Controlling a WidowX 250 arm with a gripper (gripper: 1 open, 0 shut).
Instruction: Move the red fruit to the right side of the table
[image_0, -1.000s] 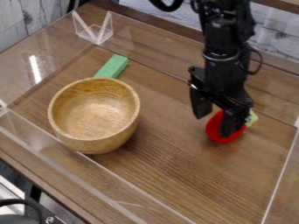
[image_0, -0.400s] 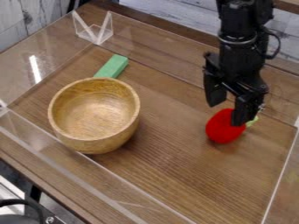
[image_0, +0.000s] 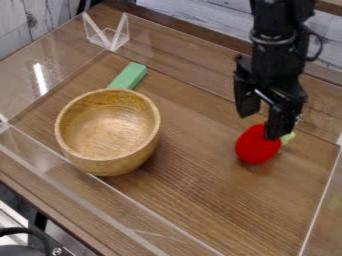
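Red fruit (image_0: 258, 146): one, small, roundish, bright red, with a light-green leafy tip (image_0: 287, 139); lying on the right part of the wood-grain worktop (image_0: 181, 190), well apart from the wooden bowl (image_0: 108, 132). Claw (image_0: 259, 116): one, black, spread wide, holding nothing, just above the fruit; whether it touches, cannot tell.
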